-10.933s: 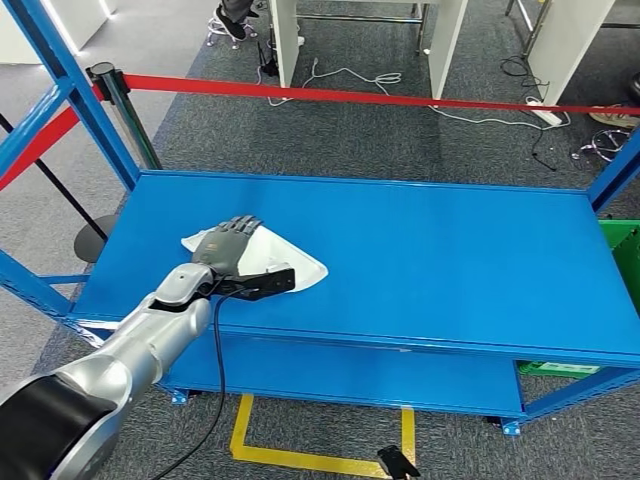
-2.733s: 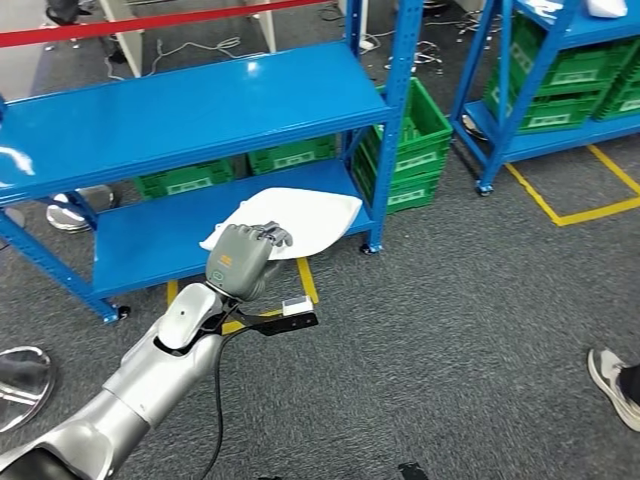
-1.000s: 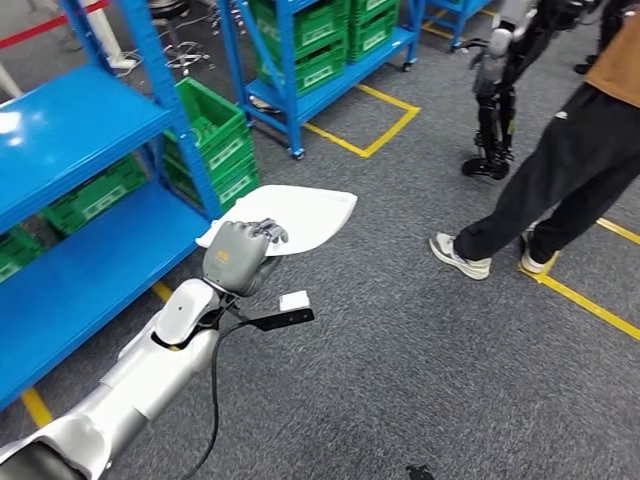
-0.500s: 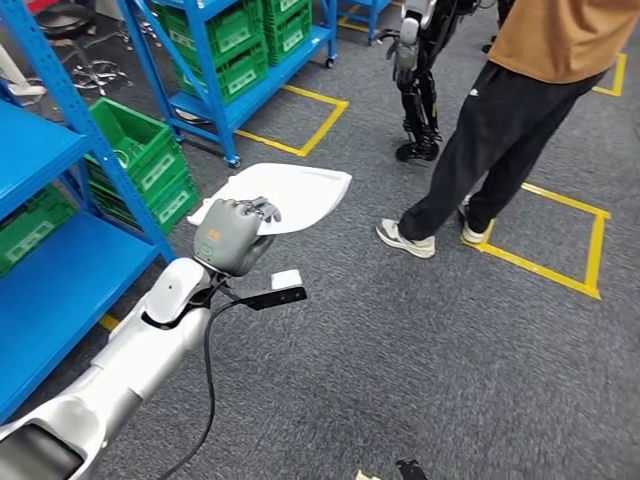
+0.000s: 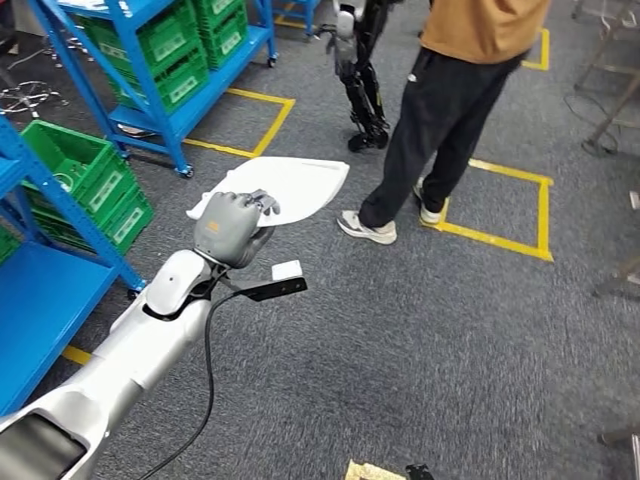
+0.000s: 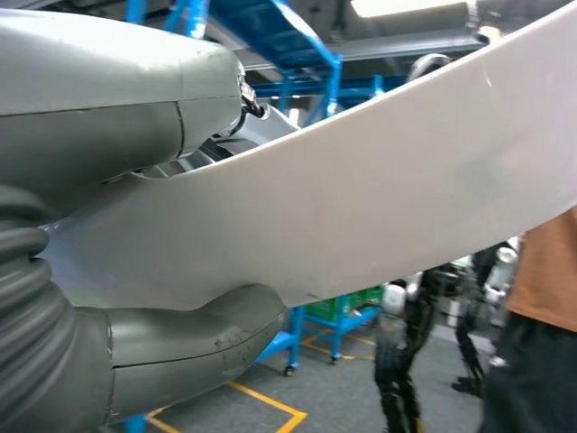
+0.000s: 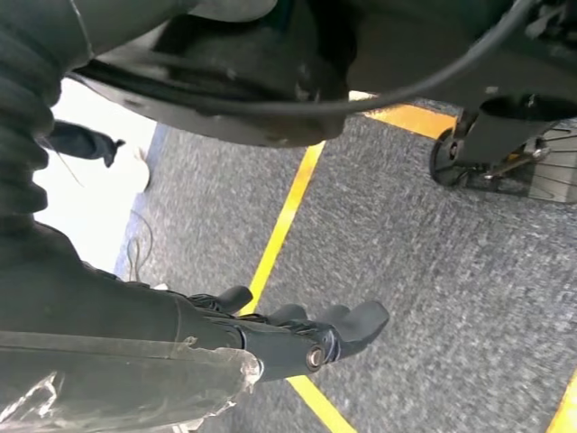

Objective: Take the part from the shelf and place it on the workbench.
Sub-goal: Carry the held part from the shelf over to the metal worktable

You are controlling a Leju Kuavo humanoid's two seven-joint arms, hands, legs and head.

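Left robot hand (image 5: 226,228) grips white part (image 5: 290,188) | part flat, long axis pointing forward-right | right robot hand (image 7: 299,338) empty, fingers extended

Person (image 5: 445,100) stands just ahead-right of the held part (image 5: 283,188), a second robot (image 5: 361,60) behind. Blue shelf (image 5: 162,70) w/ green bins (image 5: 75,175) crowds left. Grey carpet (image 5: 453,350) to the right lies open.

Even, bright indoor light falls from above across the head view; the grey floor (image 5: 453,330) carries only faint, soft shadows. The white part (image 5: 290,188) reads nearly blown out. In the left wrist view a ceiling lamp (image 6: 401,7) glares, and the person (image 6: 537,343) beyond is motion-blurred. The right wrist view is dim and shadowed up close, with an overexposed white patch (image 7: 96,194) and slightly soft carpet.
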